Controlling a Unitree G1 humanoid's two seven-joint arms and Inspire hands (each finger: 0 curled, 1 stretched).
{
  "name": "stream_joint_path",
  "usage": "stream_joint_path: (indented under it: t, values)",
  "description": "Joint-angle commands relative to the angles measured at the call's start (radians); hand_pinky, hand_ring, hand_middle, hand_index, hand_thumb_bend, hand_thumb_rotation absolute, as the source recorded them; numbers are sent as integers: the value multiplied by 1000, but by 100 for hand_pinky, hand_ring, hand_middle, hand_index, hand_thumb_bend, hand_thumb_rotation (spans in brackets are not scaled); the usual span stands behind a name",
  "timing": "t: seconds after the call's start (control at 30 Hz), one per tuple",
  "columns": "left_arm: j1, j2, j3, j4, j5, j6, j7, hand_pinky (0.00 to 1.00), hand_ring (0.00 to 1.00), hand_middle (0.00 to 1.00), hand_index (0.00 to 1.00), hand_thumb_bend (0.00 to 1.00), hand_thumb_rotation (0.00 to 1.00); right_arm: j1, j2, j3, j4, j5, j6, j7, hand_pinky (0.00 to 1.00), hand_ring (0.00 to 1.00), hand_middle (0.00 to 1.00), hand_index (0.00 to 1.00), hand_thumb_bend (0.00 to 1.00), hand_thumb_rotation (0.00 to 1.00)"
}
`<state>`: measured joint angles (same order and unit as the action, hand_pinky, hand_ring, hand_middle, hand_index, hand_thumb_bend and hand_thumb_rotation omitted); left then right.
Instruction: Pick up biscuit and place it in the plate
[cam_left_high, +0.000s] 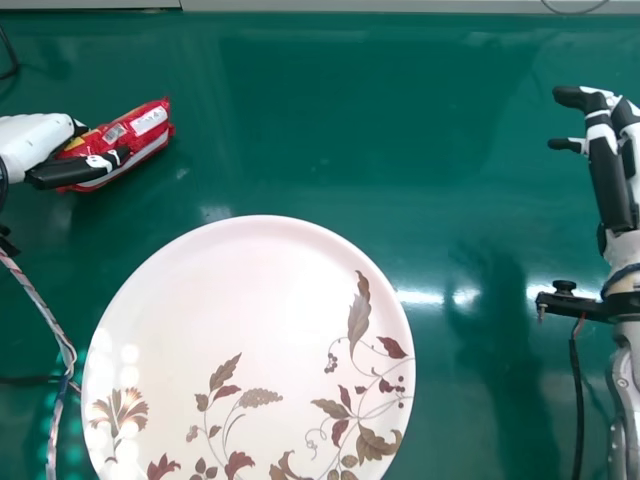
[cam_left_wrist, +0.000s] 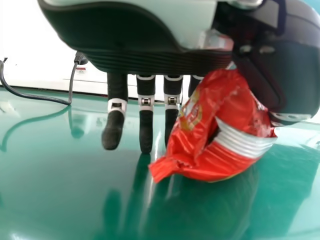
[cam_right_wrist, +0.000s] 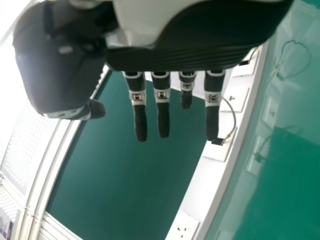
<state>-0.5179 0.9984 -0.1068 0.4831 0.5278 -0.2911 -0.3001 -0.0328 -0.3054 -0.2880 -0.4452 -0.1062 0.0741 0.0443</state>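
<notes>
One round white plate (cam_left_high: 230, 290) with a smooth, glossy rim stood on a shiny green table (cam_left_high: 400, 120). Its face bore printed sprigs of brown, tan and maroon leaves, spread over the side nearest the robot and up the right.

There was one biscuit packet (cam_left_high: 140, 140), a crinkled wrapper of red plastic with a silvery band (cam_left_wrist: 240, 140) and a white label (cam_left_high: 150, 120). It was outside the plate, beyond its far left rim and apart from it. The biscuit inside was hidden by the wrapper.

Two robot hands were in sight, both black and white. The left hand (cam_left_high: 85, 170), to the far left of the plate, had the packet gripped between its thumb and fingers; the left wrist view showed the thumb pressed against the red wrapper, with the fingers reaching down on its other side. The right hand (cam_left_high: 607, 180) was well apart from the plate, to its far right, released, its fingers extended and its thumb held away from them.

Two cables flanked the plate: a braided pale one (cam_left_high: 61, 340) near its left rim, and a thin black one (cam_left_high: 577, 400) well to its right, hanging from a black wrist bracket (cam_left_high: 590, 307).
</notes>
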Motion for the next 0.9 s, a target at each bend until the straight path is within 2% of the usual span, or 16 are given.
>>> stream_joint_path:
  t: [0.0, 0.1, 0.17, 0.27, 0.37, 0.43, 0.5, 0.57, 0.6, 0.67, 0.77, 0.87]
  values:
    - [110, -29, -78, 38, 31, -40, -34, 22, 41, 46, 50, 49, 0, 6, 15, -5, 3, 6, -3, -14, 61, 76, 78, 73, 46, 65]
    - [105, -20, -89, 58, 54, -81, 3, 33, 42, 48, 51, 49, 0, 6, 19, -3, -5, 1, 9, -22, 61, 75, 78, 73, 45, 65]
    - [102, -18, -91, 67, 55, -96, 13, 33, 40, 48, 50, 50, 0, 5, 19, -4, -2, 5, 5, -23, 61, 76, 78, 73, 43, 65]
    - [102, -14, -89, 79, 53, -119, 36, 36, 42, 47, 50, 50, 0, 6, 21, -5, -6, 2, 6, -25, 60, 75, 78, 73, 43, 65]
    - [104, -1, -92, 72, 65, -153, 77, 32, 39, 47, 50, 50, 0, 8, 20, -7, -5, 2, 2, -23, 60, 75, 78, 73, 42, 64]
    - [109, 5, -77, 50, 44, -161, 84, 28, 34, 46, 50, 50, 0, 11, 19, -8, -7, -1, 3, -22, 60, 75, 78, 73, 42, 64]
    - [134, 11, -30, -9, -24, -143, 65, 12, 17, 47, 48, 50, 0, 14, 16, -9, -7, 0, 0, -19, 60, 75, 78, 73, 44, 65]
    - [174, 18, 32, -81, -96, -136, 65, 7, 10, 47, 47, 51, 0, 15, 16, -10, -7, 3, 0, -17, 61, 75, 78, 73, 43, 64]
    - [197, 19, 65, -117, -128, -140, 75, 6, 27, 48, 47, 50, 0, 14, 17, -10, -8, 4, 3, -16, 61, 75, 78, 73, 43, 64]
    - [248, 17, 137, -195, -190, -149, 88, 5, 41, 48, 48, 49, 0, 12, 15, -10, -7, 6, 6, -13, 61, 75, 78, 73, 42, 63]
    - [314, -2, 229, -301, -253, -164, 103, 6, 43, 48, 48, 49, 0, 7, 14, -9, -2, 8, 8, -11, 62, 76, 78, 73, 42, 61]
    - [375, -38, 311, -421, -272, -148, 119, 6, 43, 48, 49, 49, 0, 2, 7, -7, 8, 2, 0, -8, 61, 75, 77, 72, 41, 61]
